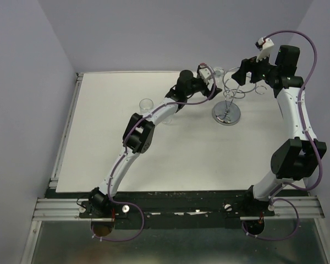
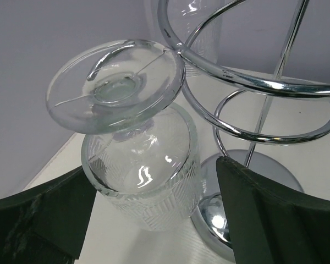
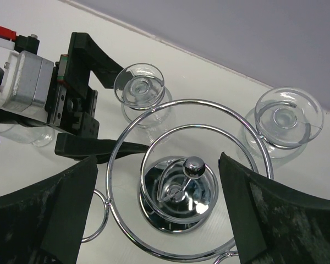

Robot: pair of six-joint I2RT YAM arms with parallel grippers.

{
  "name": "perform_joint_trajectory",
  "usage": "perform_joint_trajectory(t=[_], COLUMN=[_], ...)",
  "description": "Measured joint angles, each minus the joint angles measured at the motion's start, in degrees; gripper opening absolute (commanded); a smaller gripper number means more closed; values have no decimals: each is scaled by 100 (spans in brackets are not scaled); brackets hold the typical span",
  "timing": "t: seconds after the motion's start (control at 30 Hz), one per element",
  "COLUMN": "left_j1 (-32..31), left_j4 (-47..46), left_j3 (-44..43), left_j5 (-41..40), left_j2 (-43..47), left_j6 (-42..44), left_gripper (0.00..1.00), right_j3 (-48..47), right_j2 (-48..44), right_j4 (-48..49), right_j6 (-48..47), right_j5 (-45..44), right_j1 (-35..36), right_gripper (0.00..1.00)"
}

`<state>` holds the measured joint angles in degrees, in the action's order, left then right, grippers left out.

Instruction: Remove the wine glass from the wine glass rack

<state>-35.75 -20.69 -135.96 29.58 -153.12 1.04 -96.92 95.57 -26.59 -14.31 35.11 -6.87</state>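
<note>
Black pads (image 2: 44,214) come first: my left claw (image 2: 154,181) stands wide apart and holds nothing, with the glass (image 2: 146,176) hanging bowl-down between its fingers, on the rack's (image 2: 253,82) left side. I cannot tell whether either pad touches the ribbed bowl yet. Above the bowl, the foot (image 2: 115,85) sits tilted against the end of one of the rack's wire loops; how the wire carries it is hidden from me. To do this well, I would centre the bowl between the pads and close softly on its widest part, since smooth glass will likely slip if pinched off-centre and crack if squeezed hard. Then I would raise it just enough to unload the foot and draw it away from the rack's stem, out through the loop's open end, keeping it upright in its hang. My inner finger sits near the rack's mirrored base (image 2: 217,220), so a sideways swing could tip the stand. Beyond, my right claw (image 3: 157,159) hangs over the rack, apart and empty; it might steady the ring. A second glass (image 3: 289,113) hangs on the rack's right side.
</note>
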Motion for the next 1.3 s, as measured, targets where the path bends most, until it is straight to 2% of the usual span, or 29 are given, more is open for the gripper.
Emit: perform_joint_trajectory(t=[0.17, 0.33, 0.57, 0.7, 0.77, 1.0, 1.3], left_j1=[-13, -11, -11, 2, 4, 4, -15], left_j4=[-107, -210, -249, -258, -256, -216, -190], left_j3=[0, 0, -2, -11, -35, -144, -153], left_j5=[-223, -337, -332, -275, -216, 68, 133], left_j2=[-2, -22, -68, -68, -68, -76, -76], left_j6=[0, 4, 68, 116, 133, 136, 79], left_gripper=[97, 84, 59, 53, 44, 0, 0], right_j3=[22, 37, 35, 35, 35, 35, 37], right_j2=[0, 0, 2, 4, 4, 2, 2], right_j4=[0, 0, 0, 0, 0, 0, 2], right_j6=[83, 109, 199, 227, 227, 227, 227], right_j5=[4, 9, 13, 13, 13, 13, 13], right_j1=[0, 0, 0, 0, 0, 0, 0], right_gripper=[98, 98, 98, 98, 98, 98, 98])
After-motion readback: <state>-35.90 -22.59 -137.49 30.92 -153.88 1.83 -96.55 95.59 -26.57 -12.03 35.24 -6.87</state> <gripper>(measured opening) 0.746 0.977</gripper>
